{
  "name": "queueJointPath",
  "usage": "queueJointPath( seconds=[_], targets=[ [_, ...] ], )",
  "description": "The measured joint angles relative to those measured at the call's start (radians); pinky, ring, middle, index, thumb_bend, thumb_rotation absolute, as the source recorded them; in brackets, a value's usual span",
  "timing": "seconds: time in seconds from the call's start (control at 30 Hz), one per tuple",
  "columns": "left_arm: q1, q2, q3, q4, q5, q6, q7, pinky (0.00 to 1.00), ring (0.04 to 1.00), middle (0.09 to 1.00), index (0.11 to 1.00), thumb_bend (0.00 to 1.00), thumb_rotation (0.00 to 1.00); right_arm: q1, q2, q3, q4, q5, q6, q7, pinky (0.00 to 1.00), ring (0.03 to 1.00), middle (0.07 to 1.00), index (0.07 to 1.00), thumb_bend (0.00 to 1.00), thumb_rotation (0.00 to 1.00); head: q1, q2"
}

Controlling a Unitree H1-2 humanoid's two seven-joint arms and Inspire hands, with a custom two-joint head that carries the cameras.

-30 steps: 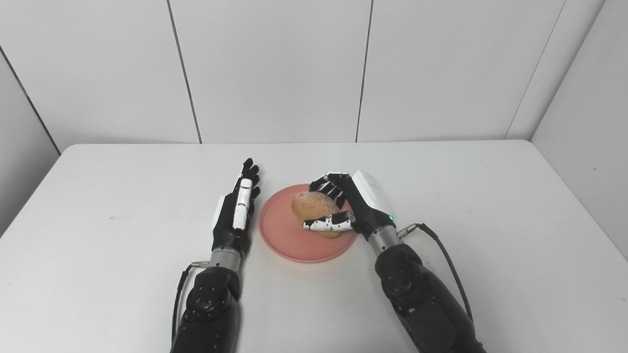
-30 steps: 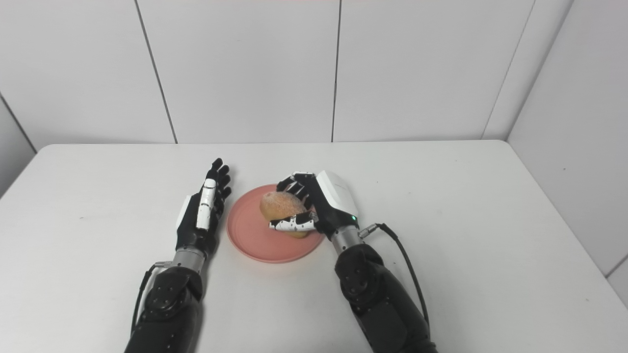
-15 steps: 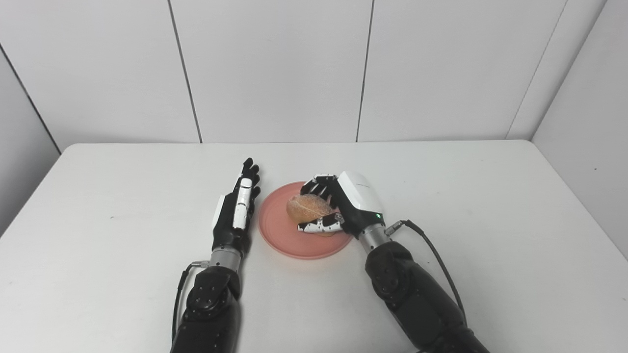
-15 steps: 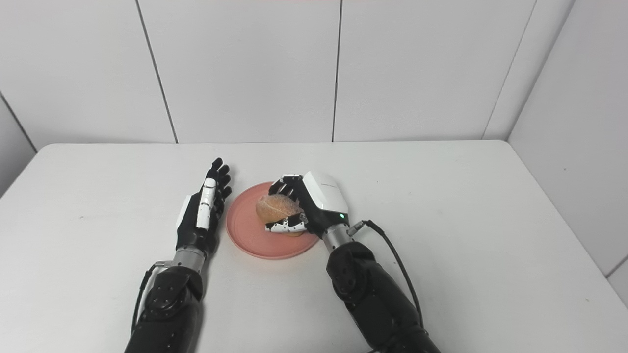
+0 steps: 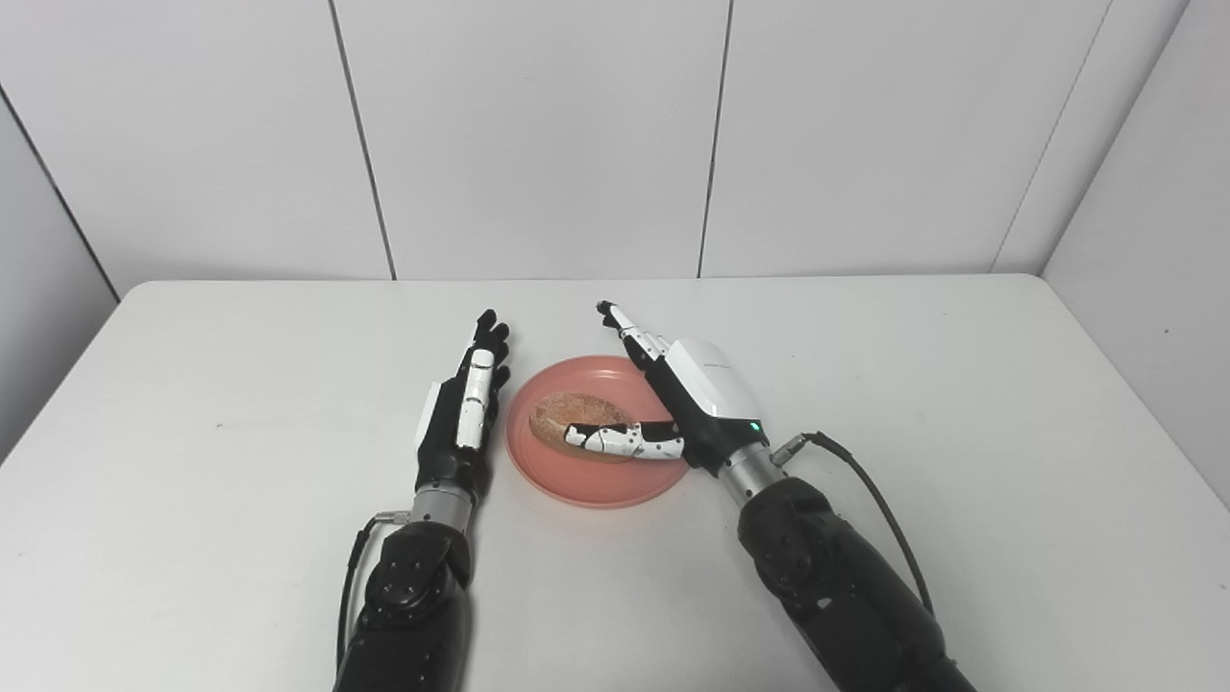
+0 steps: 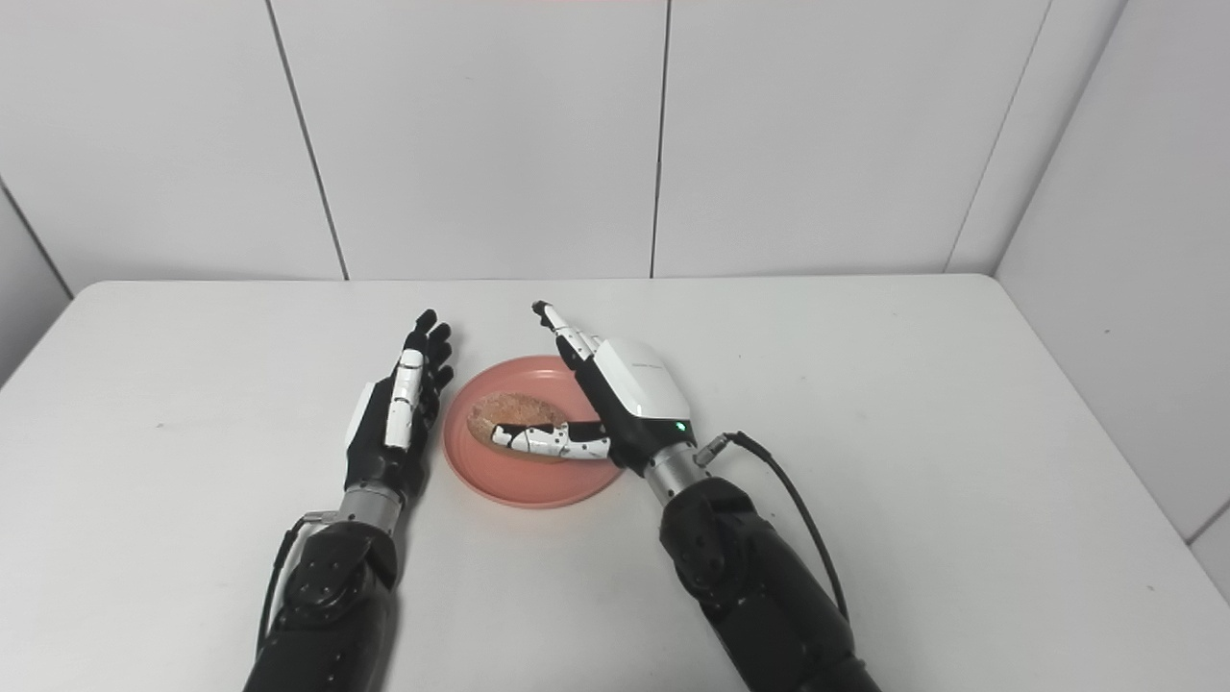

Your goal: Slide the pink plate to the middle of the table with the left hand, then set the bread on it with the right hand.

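The pink plate lies near the middle of the white table. A brown bread roll lies on the plate, left of its centre. My right hand is open over the plate's right side, its fingers stretched out toward the back and its thumb lying along the near side of the bread. My left hand is open and flat, on edge, just left of the plate's rim, holding nothing. In the right eye view the bread sits beside the right hand.
White wall panels stand behind the table's far edge. The right arm's cable loops over the table to the right of the plate.
My right hand lowered the bread onto the plate, then opened its fingers and let it go. The bread now lies further left on the plate. My left hand stayed still.
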Motion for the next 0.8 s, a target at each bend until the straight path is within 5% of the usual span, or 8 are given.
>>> queueJointPath(
  seconds=[0.33, 0.5, 0.8],
  targets=[
    [0.002, 0.001, 0.006, -0.004, 0.0, 0.008, 0.002, 1.0, 1.0, 0.978, 0.969, 0.5, 1.0, 0.066, 0.008, -0.098, -0.07, 0.084, 0.001, 0.016, 0.92, 0.982, 0.999, 1.0, 0.6, 0.81, -0.009, 0.006],
    [0.002, 0.004, 0.006, -0.004, 0.002, 0.008, 0.017, 1.0, 0.994, 0.968, 0.957, 0.51, 1.0, 0.08, 0.04, -0.178, -0.045, 0.23, -0.001, 0.021, 1.0, 1.0, 1.0, 1.0, 0.53, 0.98, -0.012, 0.008],
    [0.01, 0.013, -0.002, -0.017, 0.021, 0.006, 0.016, 1.0, 0.992, 0.967, 0.955, 0.48, 1.0, 0.076, 0.094, -0.297, 0.046, 0.482, -0.001, 0.07, 1.0, 1.0, 1.0, 1.0, 0.66, 1.0, -0.023, 0.012]
  ],
)
